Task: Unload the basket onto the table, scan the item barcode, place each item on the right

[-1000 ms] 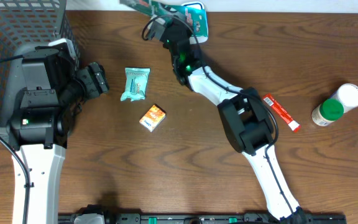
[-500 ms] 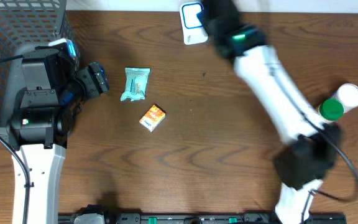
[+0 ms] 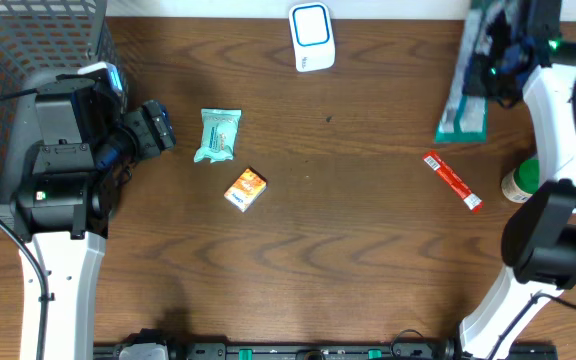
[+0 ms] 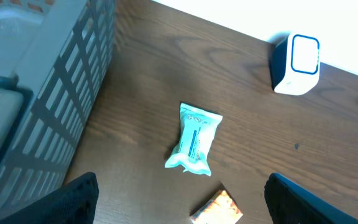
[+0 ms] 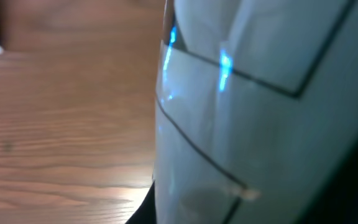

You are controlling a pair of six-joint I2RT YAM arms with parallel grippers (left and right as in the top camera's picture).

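The flat teal packet [image 3: 462,100], judged to be the item for scanning, hangs well to the right of the scanner [image 3: 310,38], pinched at its upper end by the right end effector [image 3: 495,68], whose jaws are closed tight on the thin card. Held by one edge, the packet dangles with its broad face free, which would let a printed code be turned toward the scanner's window; at this spot it is too far off to read, but the presenting is judged already done. The right wrist view offers only a pale blur (nothing can be told from it). The other goods lie on the counter [image 3: 368,260]: a red stick [image 3: 452,181] and a green-capped jar [image 3: 530,178] below and right of the scanner, a pale pouch [image 3: 218,134] and a small orange box [image 3: 245,188] below and left of it. Farther left of the scanner, the left end effector [image 3: 163,128] waits beside the wire basket [image 3: 28,40], jaws spread and empty, likely ready to take what is handed over.
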